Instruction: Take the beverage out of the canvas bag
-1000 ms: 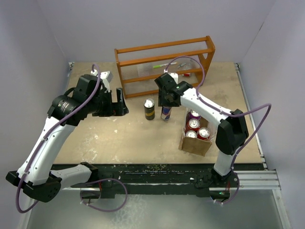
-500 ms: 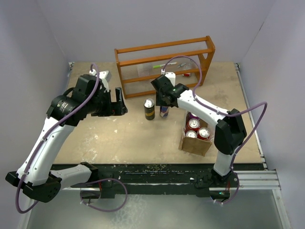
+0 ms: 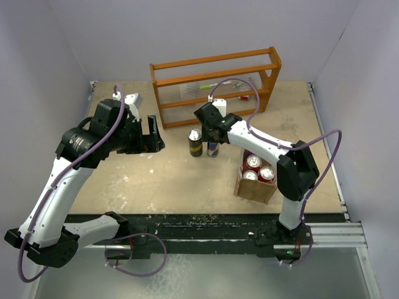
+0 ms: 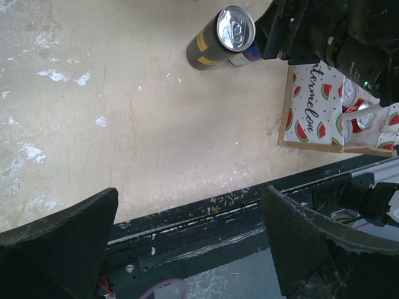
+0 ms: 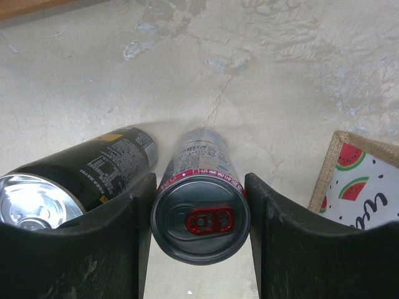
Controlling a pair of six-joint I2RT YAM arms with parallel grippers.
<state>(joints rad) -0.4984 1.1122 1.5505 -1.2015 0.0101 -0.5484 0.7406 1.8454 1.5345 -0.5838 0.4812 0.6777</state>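
My right gripper [image 3: 212, 138] [image 5: 199, 190] is shut on the beverage, a slim blue-and-silver can with a red pull tab [image 5: 201, 219] [image 3: 212, 149], one finger pressed to each side. The can is upright, right beside a black-and-yellow can [image 3: 195, 143] [image 5: 75, 180] [image 4: 221, 38] that stands on the table. I cannot tell whether the held can's base touches the table. The canvas bag [image 3: 254, 189] [image 4: 312, 118] [image 5: 361, 171] stands to the right, watermelon lining showing, with red cans [image 3: 252, 162] inside. My left gripper [image 3: 153, 134] [image 4: 190, 243] hangs open and empty to the left.
An orange wooden rack [image 3: 215, 84] stands at the back, just behind the two cans, with small items behind it. The table's dark front rail [image 4: 206, 218] runs under my left gripper. Grey walls close in on both sides.
My right arm has carried the beverage left and toward the black can, ending close beside it. The left arm has shifted slightly, its gripper still open.
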